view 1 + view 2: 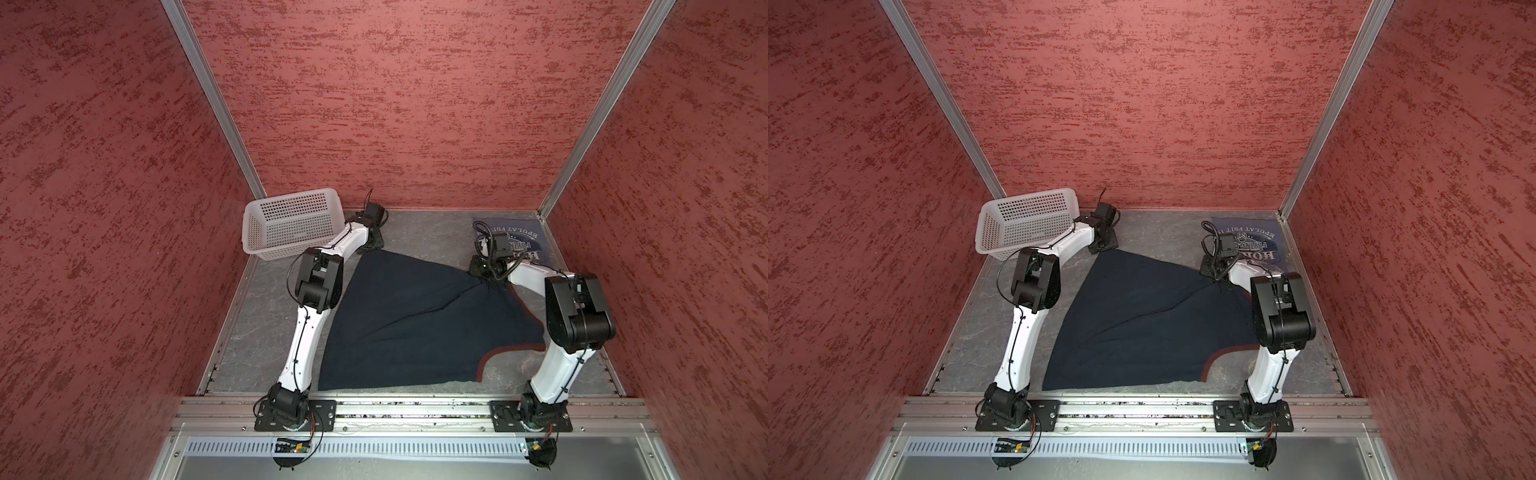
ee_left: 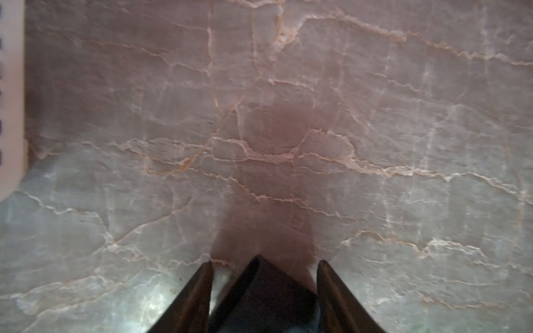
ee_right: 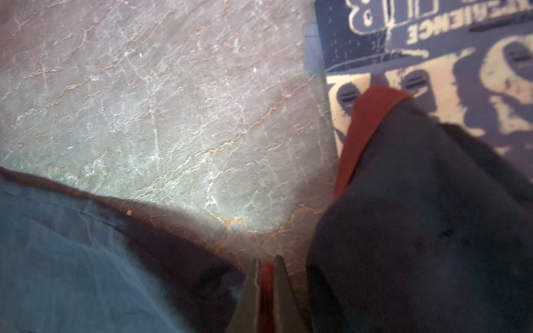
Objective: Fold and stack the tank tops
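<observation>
Beyond the navy tank top (image 1: 407, 324), the grey-blue tank top (image 1: 536, 245) is partly hidden by the right arm (image 1: 577, 307); its print is half covered.

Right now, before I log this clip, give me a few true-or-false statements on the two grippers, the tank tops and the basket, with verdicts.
1. The right gripper is shut on the maroon trim of the navy tank top. True.
2. The white basket stands in the far right corner. False: it stands in the far left corner.
3. The grey-blue tank top lies folded in the far right corner. True.
4. The left gripper is clamped shut. False: its jaws stand apart, with a corner of navy cloth between them.
</observation>
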`<state>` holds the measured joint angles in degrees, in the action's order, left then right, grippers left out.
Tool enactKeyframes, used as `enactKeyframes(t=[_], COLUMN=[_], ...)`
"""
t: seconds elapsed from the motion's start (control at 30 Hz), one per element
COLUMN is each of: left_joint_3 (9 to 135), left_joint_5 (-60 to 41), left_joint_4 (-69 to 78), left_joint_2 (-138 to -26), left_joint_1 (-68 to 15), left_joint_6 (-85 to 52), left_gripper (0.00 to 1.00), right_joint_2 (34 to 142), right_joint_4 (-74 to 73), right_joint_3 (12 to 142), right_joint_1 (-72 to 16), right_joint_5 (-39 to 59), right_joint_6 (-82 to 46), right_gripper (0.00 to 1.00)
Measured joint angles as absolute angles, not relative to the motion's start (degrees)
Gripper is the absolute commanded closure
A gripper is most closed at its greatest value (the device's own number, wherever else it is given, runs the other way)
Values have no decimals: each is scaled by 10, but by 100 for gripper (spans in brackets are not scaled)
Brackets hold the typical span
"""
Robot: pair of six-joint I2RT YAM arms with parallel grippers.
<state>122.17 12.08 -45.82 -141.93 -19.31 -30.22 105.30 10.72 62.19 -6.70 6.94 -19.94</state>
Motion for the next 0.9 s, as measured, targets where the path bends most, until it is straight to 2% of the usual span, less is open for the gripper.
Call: enactKeyframes(t=[0.13, 0.3, 0.4, 0.5, 0.67, 0.9], left_joint_3=[1246, 1248, 1230, 1171, 1016, 896], left_joint_5=[126, 133, 143, 162, 213, 252], left_joint_4=[-473, -484, -477, -461, -423, -351], left_joint_2=[-1433, -1434, -1425, -1388, -1244, -1084], left_joint_1=[-193, -192, -191, -191, -188, -159], left_joint_6=[-305, -308, -311, -313, -314, -327], left_gripper=[63, 87, 96, 99, 99, 99], right_joint_2=[1053, 1054, 1060, 1064, 1085, 1124], right_joint_4=[104, 105, 104, 104, 100, 92], right_joint_3=[622, 624, 635, 648, 694, 767], right_joint_1=[-67, -67, -70, -72, -82, -124], right_joint_5=[74, 80, 83, 83, 89, 90], right_joint_6=[-199, -199, -197, -192, -177, -143], right_gripper=[100, 100, 100, 100, 100, 100])
